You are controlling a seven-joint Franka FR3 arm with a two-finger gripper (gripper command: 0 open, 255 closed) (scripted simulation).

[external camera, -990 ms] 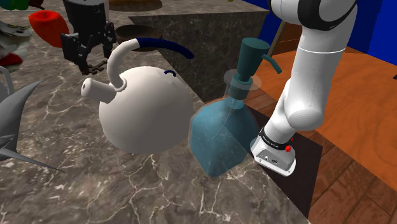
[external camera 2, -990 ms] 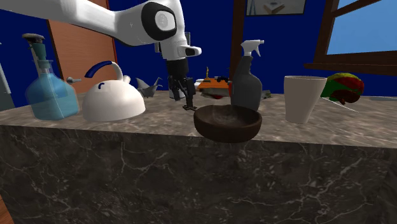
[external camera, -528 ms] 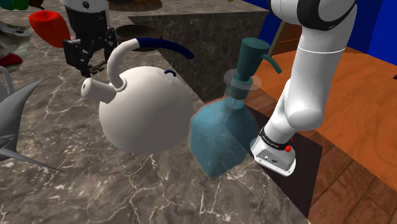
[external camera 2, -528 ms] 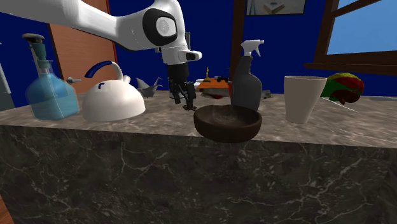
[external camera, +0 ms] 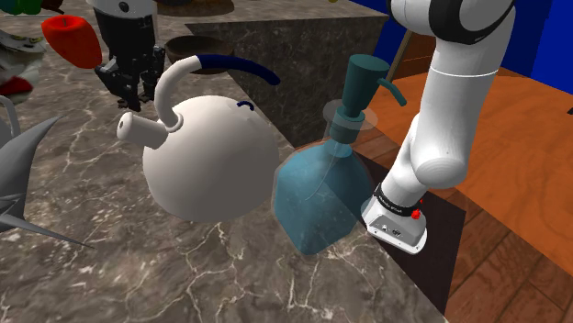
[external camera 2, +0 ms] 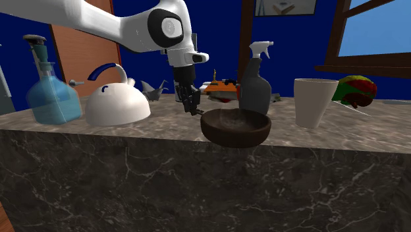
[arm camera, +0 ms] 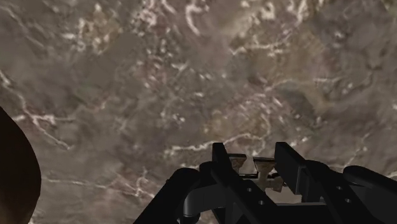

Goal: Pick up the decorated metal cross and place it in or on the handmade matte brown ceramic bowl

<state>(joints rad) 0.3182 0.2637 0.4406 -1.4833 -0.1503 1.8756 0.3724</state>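
Cross (arm camera: pixel 247 165) is noted clasped in the clenched claw (arm camera: pixel 252 162), hung above the tabletop (arm camera: pixel 159 95) just beside the bowl (external camera 2: pixel 236 132), on its left in the second exterior view; it is judged small, light, stiff, probably slick, and best pinched across its flat middle.

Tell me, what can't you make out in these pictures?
Cross: wrist view, its decoration mostly hidden by the tool.
Bowl: shoulder view, partly behind the kettle's handle.
Grey finned figure: cut off by the shoulder view's left edge.
Orange item: second exterior view, too small to identify.
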